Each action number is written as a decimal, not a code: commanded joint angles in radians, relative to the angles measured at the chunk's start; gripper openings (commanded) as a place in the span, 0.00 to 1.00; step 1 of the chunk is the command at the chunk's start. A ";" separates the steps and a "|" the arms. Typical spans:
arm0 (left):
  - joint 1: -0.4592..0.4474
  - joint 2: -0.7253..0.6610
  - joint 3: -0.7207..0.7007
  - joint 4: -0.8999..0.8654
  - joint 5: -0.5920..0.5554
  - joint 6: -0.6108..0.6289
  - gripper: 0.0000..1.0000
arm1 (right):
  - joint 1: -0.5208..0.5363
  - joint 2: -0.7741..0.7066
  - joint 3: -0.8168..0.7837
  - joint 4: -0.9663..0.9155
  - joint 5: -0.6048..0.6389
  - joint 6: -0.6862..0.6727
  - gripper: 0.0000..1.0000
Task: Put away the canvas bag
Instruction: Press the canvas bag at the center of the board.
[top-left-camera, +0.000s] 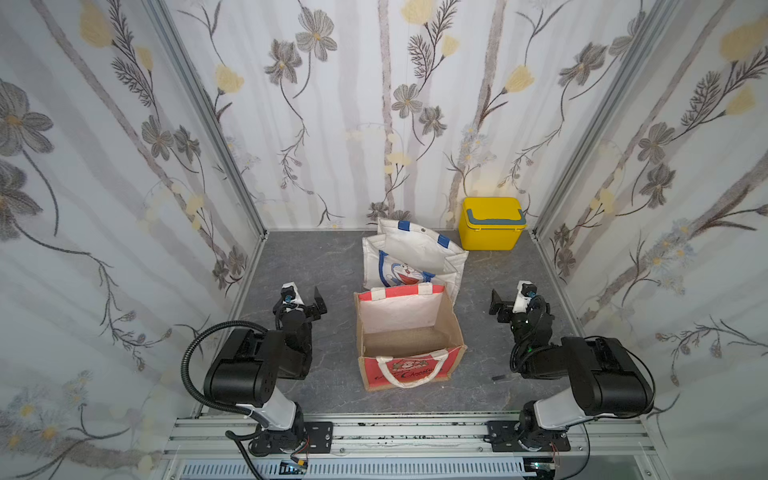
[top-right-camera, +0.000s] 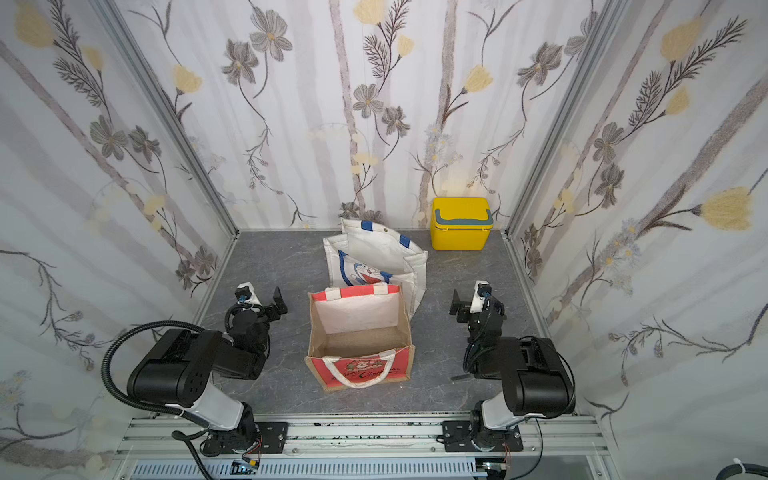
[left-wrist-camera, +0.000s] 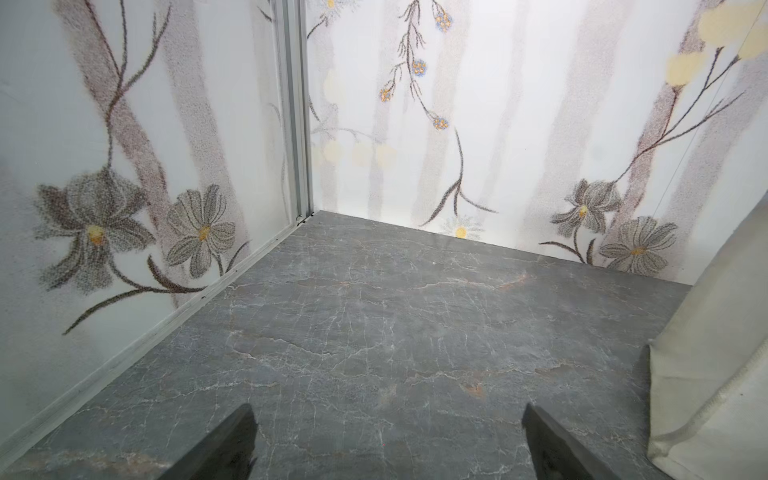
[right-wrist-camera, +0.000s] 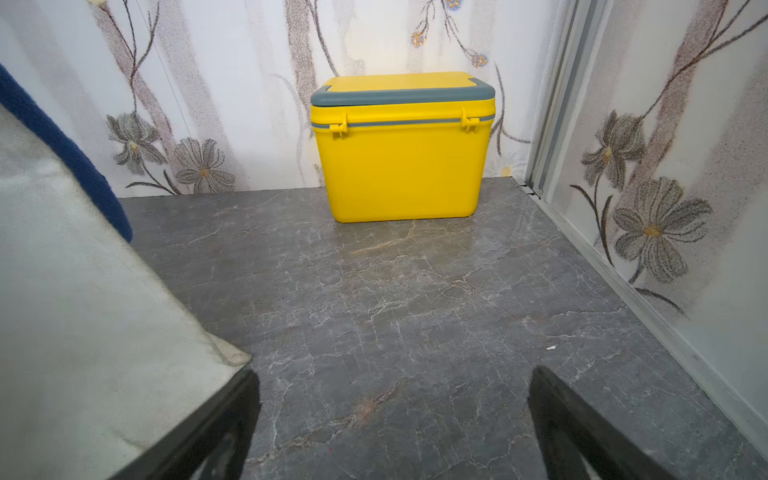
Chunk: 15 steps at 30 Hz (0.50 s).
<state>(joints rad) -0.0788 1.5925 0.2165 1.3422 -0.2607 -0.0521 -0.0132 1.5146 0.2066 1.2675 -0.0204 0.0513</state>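
The left pincer (top-left-camera: 316, 303) has its jaws spread wide and holds nothing; it hangs low over the grey marbled counter (top-left-camera: 311, 262), to the left of the red jute bag (top-left-camera: 411, 368). The right pincer (top-left-camera: 496, 304) is equally wide and empty, to the right of that bag. The jute bag stands upright with its mouth open.

Directly behind it is the canvas bag (top-left-camera: 415, 251). It is off-white cloth with blue strap handles, a small metal snap near the rim and a blue cartoon cat printed on its front. It stands slumped and creased, its walls folded in, and its lower edge is hidden behind the jute bag's rear rim. Further back and to the right of the jute bag, a closed yellow cooler box (top-left-camera: 490, 232) sits against the wall.
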 joint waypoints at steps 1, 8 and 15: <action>0.002 0.002 0.007 0.047 -0.008 0.012 1.00 | -0.001 0.001 0.001 0.047 -0.004 -0.009 1.00; 0.004 0.000 0.009 0.041 0.001 0.011 1.00 | -0.001 0.001 0.001 0.046 -0.004 -0.010 1.00; 0.010 0.000 0.012 0.035 0.004 0.006 1.00 | -0.001 0.002 0.004 0.043 -0.003 -0.010 1.00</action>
<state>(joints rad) -0.0719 1.5925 0.2195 1.3418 -0.2600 -0.0525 -0.0132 1.5146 0.2066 1.2675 -0.0204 0.0513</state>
